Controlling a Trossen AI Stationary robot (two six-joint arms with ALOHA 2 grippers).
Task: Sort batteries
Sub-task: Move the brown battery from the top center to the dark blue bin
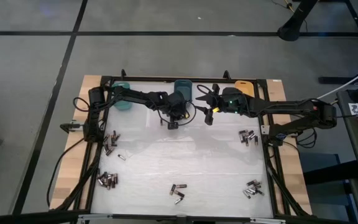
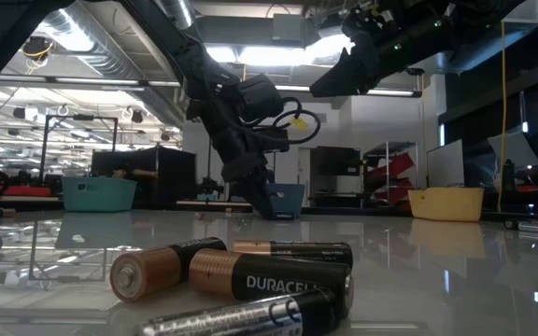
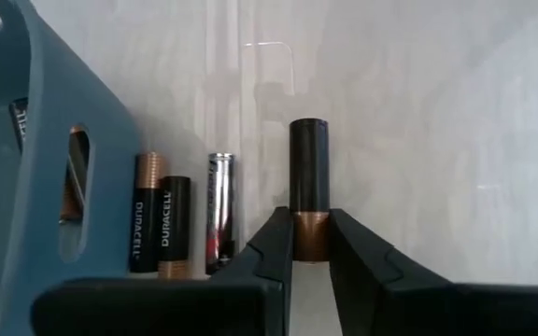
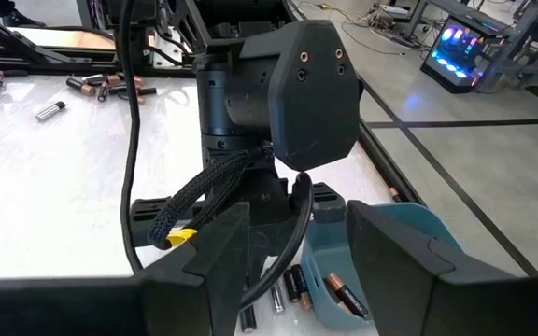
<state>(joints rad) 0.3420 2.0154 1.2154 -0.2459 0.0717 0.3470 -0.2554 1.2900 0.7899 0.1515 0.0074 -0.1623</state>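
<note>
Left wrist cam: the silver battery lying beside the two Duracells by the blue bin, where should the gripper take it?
Grip the silver battery mid-body across its round sides, coming straight down. It lies flat with the Duracell cells close on one side, beside the blue bin, so the finger there gets little room; nudging it clear first may help.

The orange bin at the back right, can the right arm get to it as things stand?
Probably yes. The orange bin sits at the table's back edge just beside the right gripper, which hangs open and empty above the table. Nothing stands between them; the left gripper works farther left.
</note>
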